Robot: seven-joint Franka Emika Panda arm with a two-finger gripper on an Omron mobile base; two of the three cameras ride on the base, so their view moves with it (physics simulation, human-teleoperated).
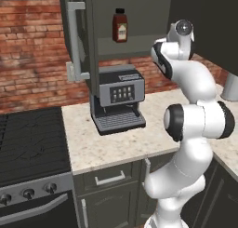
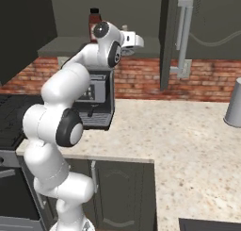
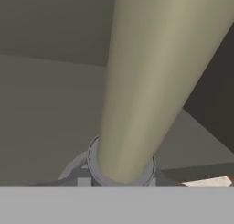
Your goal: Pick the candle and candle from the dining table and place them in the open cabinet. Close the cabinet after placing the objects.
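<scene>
Beige and slim, the stick candle is seen in the hand view rising from its round grey disc base, held up inside the open cabinet above the shelf – the fingers are judged to be clamped narrow on it, though they are hidden. It is judged light, stiff and brittle, best gripped low near the base and set down upright. A red-brown sauce bottle is already kept on the shelf, above the coffee machine on the counter.

A red sauce bottle is occupying the cabinet shelf's left part, leaving room beside it. The coffee machine is standing on the counter below.
</scene>
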